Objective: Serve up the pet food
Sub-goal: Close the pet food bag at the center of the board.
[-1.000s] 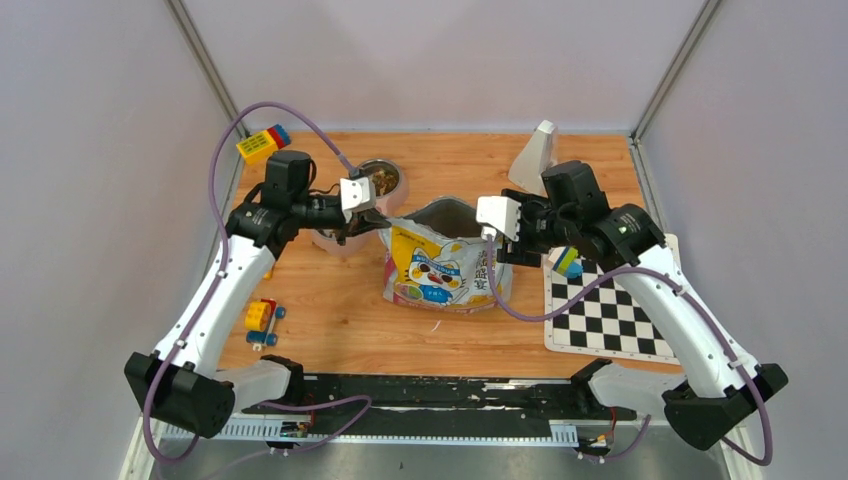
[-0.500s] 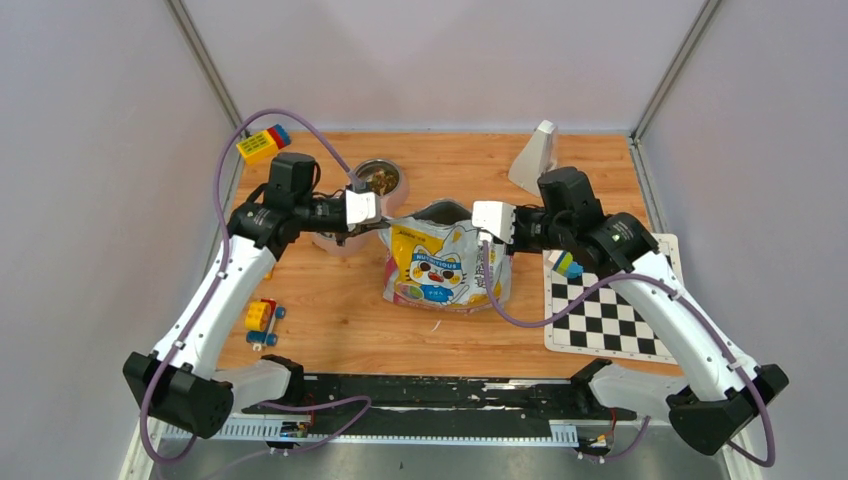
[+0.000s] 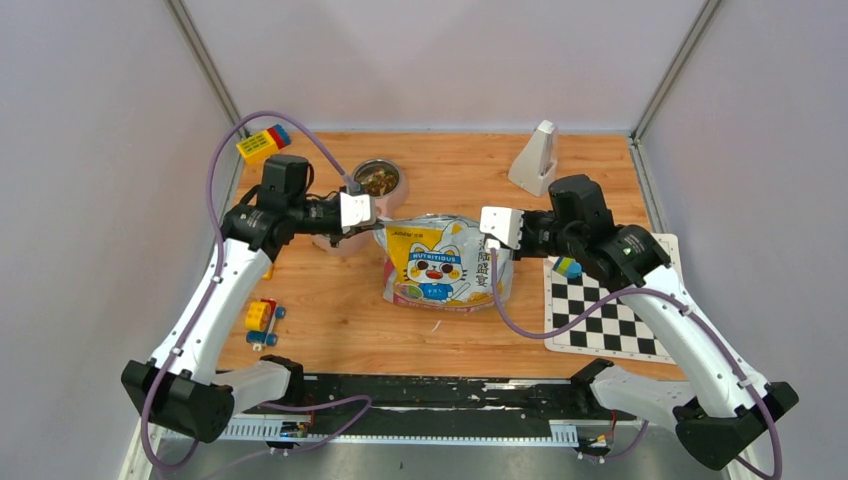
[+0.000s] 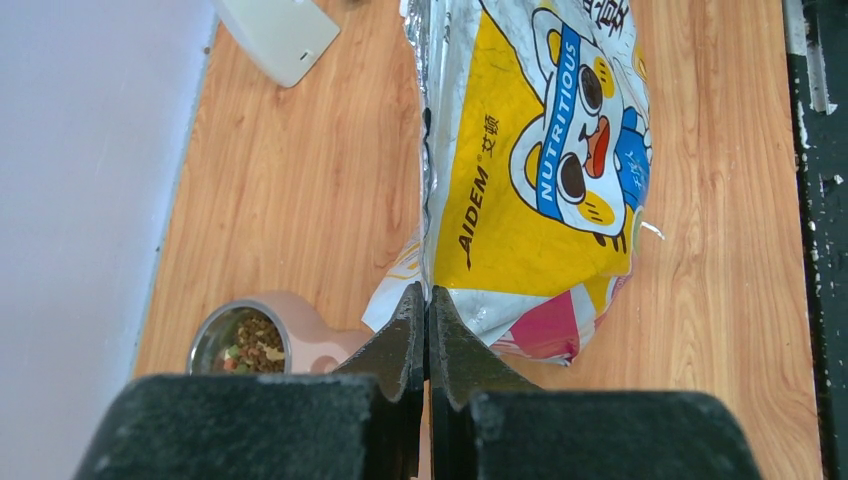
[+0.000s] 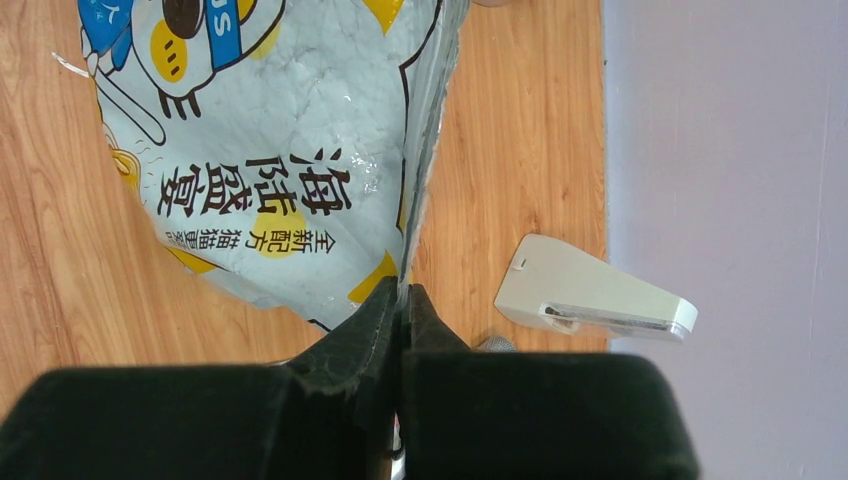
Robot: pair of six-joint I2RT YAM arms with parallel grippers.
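Note:
The yellow-and-white pet food bag (image 3: 445,262) stands mid-table, its cartoon cat facing the arms and its mouth drawn nearly flat. My left gripper (image 3: 378,228) is shut on the bag's upper left edge, and the left wrist view shows that gripper (image 4: 427,295) pinching the silver-lined rim of the bag (image 4: 540,170). My right gripper (image 3: 490,238) is shut on the upper right edge; up close the right gripper (image 5: 402,292) clamps the bag (image 5: 280,150) at its seam. Pet food (image 3: 378,180) lies in the far cup of the pink double steel bowl (image 4: 310,325). The bag's contents are hidden.
A white wedge-shaped stand (image 3: 535,160) sits at the back right. A checkerboard mat (image 3: 610,310) with a small blue-yellow block (image 3: 567,267) lies right. A yellow brick (image 3: 262,143) is at the back left, a toy car (image 3: 261,318) near the front left.
My right gripper closed on the bag's right rim. The bag's wide-open mouth has been pulled flat.

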